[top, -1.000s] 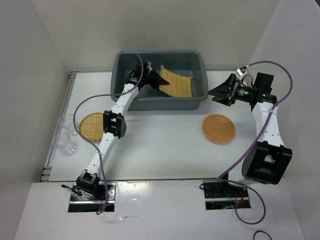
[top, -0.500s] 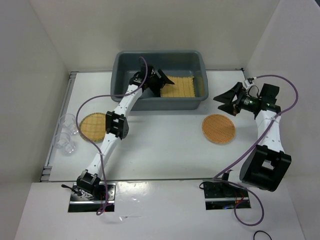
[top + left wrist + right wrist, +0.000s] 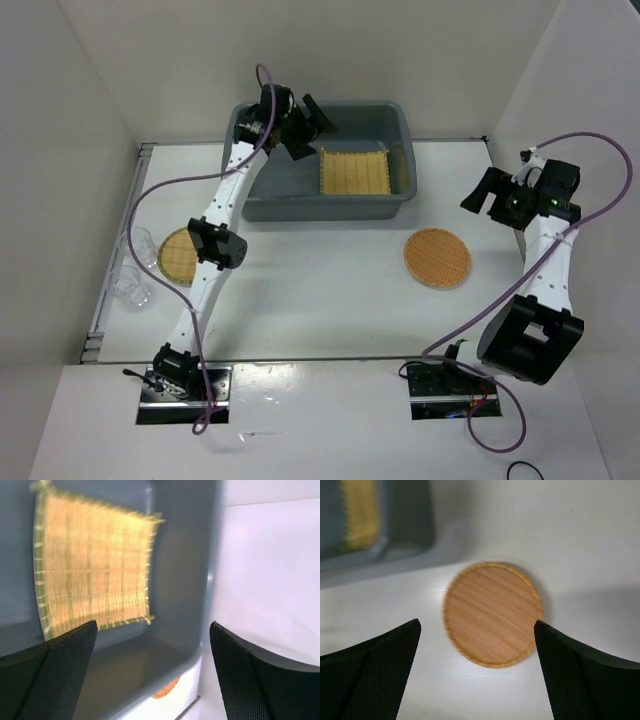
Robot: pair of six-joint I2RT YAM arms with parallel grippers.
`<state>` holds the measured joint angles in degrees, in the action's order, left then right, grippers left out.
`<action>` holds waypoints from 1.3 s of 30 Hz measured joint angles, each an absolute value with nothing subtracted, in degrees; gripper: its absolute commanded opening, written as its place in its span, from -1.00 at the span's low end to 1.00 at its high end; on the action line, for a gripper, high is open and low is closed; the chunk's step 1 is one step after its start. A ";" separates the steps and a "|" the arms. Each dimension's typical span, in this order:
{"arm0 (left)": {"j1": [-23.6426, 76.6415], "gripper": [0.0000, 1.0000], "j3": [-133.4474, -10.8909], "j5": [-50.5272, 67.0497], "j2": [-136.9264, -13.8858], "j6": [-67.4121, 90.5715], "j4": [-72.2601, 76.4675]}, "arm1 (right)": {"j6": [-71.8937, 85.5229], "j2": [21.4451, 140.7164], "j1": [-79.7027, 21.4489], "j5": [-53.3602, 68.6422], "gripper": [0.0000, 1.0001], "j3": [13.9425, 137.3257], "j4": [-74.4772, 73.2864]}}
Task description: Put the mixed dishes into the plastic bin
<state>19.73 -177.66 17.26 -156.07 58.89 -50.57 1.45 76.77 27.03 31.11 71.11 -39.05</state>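
— From above, where is everything?
— The yellow mat (image 3: 354, 170) lies flat inside the grey bin (image 3: 325, 208). The right disc (image 3: 437, 258), the left disc (image 3: 180, 254) and the clear cups (image 3: 130, 288) sit on the counter (image 3: 320, 300).
— Left wrist?
— Left jaws spread wide, empty, above the mat.
— Right wrist?
— Right jaws wide, empty, over the right disc (image 3: 492, 614).

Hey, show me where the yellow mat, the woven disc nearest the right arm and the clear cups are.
yellow mat (image 3: 353, 171): top external view, middle of its weave.
woven disc (image 3: 437, 258): top external view, its centre.
clear cups (image 3: 128, 287): top external view, the nearer cup's body.
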 measured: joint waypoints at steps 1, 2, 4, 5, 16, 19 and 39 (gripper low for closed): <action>19.62 0.98 -177.95 16.73 -154.67 57.98 -51.18 | -0.51 77.06 27.03 28.71 0.97 70.19 -39.29; 19.51 0.98 -178.25 16.49 -153.49 56.71 -51.94 | -2.28 77.36 27.03 26.72 0.97 69.06 -39.44; 19.25 0.98 -178.78 16.12 -151.70 54.70 -53.82 | -5.28 78.52 27.27 23.79 0.97 66.61 -40.51; 19.07 0.98 -179.00 15.68 -151.00 53.65 -54.98 | -6.55 79.26 27.44 22.94 0.97 65.65 -41.23; 20.27 1.00 -178.19 5.98 -138.93 41.65 -68.79 | -21.17 104.25 36.27 30.87 0.97 67.61 -47.64; 21.30 1.00 -178.41 5.13 -131.98 38.89 -71.48 | -24.01 106.24 39.75 32.12 0.97 68.45 -49.95; 22.81 1.00 -169.90 7.31 -117.62 34.96 -75.26 | -34.15 122.32 38.24 46.50 0.59 78.74 -68.95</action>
